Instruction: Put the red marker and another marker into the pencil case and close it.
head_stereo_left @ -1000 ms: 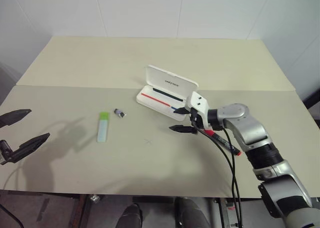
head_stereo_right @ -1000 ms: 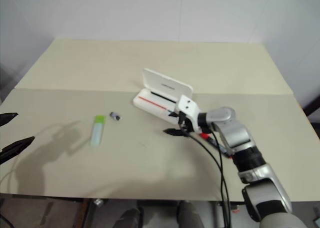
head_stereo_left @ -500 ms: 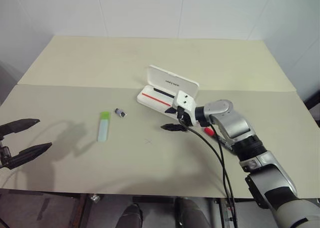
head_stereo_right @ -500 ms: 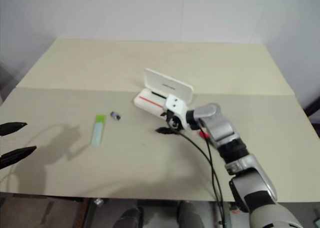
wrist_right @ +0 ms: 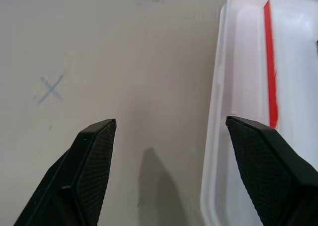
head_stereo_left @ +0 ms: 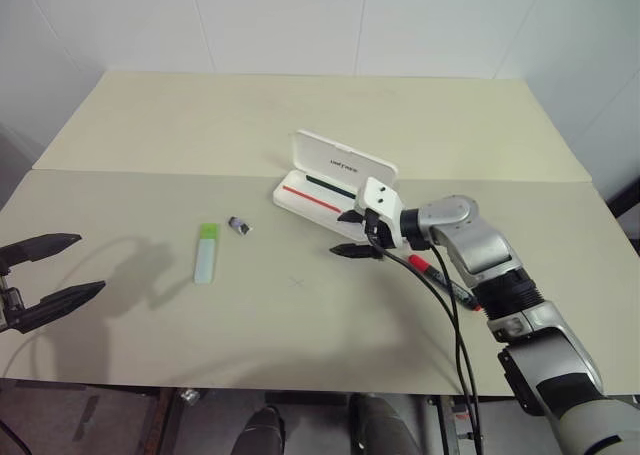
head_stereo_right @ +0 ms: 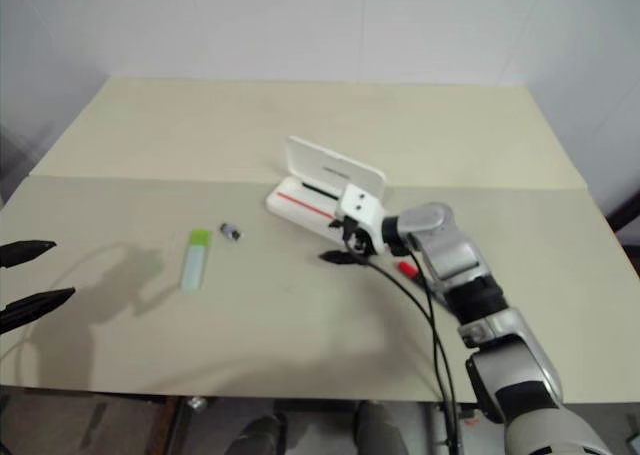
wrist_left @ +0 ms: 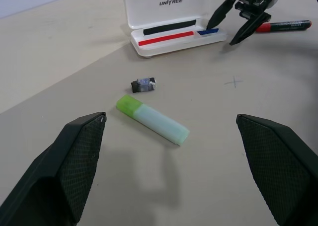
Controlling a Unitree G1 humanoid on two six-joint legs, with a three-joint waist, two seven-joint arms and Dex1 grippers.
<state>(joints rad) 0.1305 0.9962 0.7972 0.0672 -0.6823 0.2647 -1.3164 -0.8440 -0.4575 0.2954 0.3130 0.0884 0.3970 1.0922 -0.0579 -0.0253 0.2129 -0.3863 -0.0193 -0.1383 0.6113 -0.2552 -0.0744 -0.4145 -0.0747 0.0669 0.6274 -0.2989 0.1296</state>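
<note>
At the near left edge of the beige worktop [head_stereo_left: 150, 355], the left gripper [head_stereo_left: 40, 280] is seen with its jaws spread wide and nothing between them, held well apart from every object. A little farther in, the green marker [head_stereo_left: 206, 252] is found lying flat on the worktop, its lime cap [wrist_left: 129, 104] at the far end and its pale barrel pointing back toward the near edge. Just beyond the cap and slightly to the right, a small dark grey lump [head_stereo_left: 239, 225] is seen, close to the marker but apart from it. A faint pencilled cross [head_stereo_left: 297, 282] is marked on the worktop between the green marker and the right gripper. The right gripper [head_stereo_left: 354, 233] is held right of centre, its jaws wide and empty, just beside the near right end of the case [head_stereo_left: 318, 193]; whether a fingertip touches the case cannot be told. The red marker [head_stereo_left: 440, 277] is seen lying on the worktop to the right of that gripper, partly hidden under the forearm and its black cables [head_stereo_left: 455, 335], with the red cap pointing toward the case. Farthest off, the white case stands open, its lid [head_stereo_left: 343, 162] raised and lettered, and a red-and-blue line and a black strip are seen in the tray; neither marker is inside.
</note>
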